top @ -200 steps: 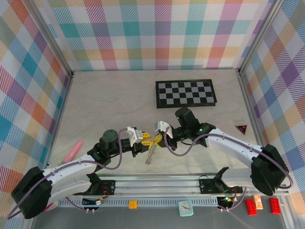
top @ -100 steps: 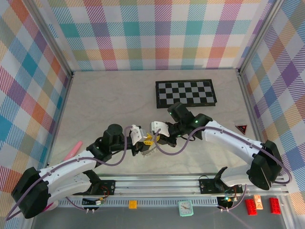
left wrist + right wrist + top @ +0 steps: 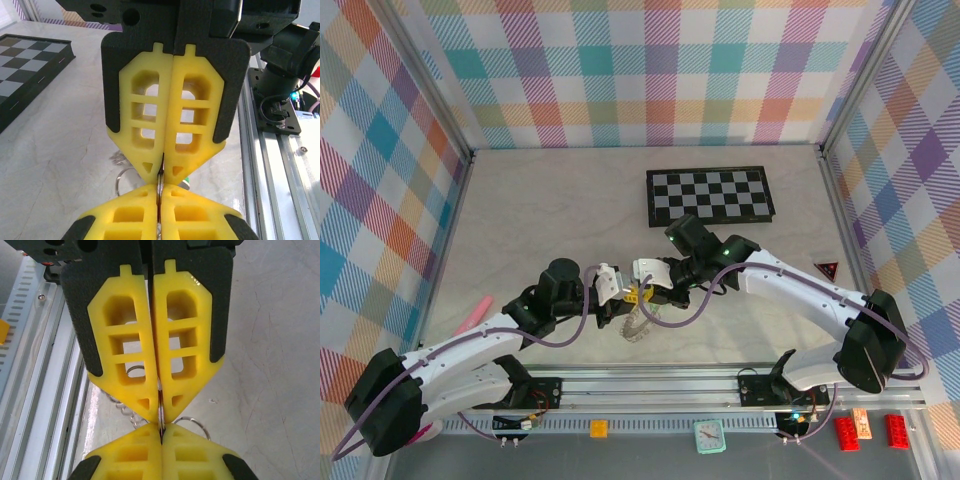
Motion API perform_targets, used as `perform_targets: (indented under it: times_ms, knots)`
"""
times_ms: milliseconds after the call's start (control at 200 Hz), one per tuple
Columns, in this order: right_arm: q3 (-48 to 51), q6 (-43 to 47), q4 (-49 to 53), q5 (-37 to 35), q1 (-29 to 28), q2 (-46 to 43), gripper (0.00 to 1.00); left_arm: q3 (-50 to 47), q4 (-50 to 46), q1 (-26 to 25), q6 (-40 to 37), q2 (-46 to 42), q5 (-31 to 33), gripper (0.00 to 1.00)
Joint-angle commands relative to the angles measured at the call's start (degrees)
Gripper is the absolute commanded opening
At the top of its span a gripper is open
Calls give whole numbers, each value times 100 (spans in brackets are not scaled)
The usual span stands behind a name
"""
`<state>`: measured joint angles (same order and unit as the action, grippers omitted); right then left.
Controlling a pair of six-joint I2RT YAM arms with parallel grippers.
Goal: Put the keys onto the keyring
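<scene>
Both arms meet nose to nose mid-table, the left gripper [image 3: 621, 291] at 9 o'clock of the right gripper [image 3: 643, 289]. Each has its fingers squeezed together, pinching the thin edge of the keyring [image 3: 638, 326]. The ring dangles at 6 o'clock below them, with the checkerboard [image 3: 710, 196] off at 1 o'clock.

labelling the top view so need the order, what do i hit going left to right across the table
pink pen → left claw → right claw → red triangle; left out for overlap: keyring, checkerboard
</scene>
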<state>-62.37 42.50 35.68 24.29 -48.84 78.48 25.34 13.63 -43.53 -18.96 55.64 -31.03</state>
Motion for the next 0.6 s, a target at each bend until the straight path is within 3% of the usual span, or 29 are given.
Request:
perform_targets:
  times_ms: [0, 165, 280, 395, 595]
  knots:
    - [-32, 23, -199, 539, -85, -225, 0, 172, -13, -42, -51, 76, -43, 8]
    - [153, -137, -469, 638, -82, -362, 0, 160, 41, -36, -66, 84, -70, 0]
    - [597, -449, -977, 787, 70, -660, 20, 28, 213, -41, -53, -39, -35, 0]
    - [1063, -797, -1419, 1093, 430, -849, 27, -192, 609, -42, 81, -156, -59, 0]
    - [1319, -985, -1702, 1009, 527, -804, 28, -389, 993, -38, 217, -191, -132, 0]
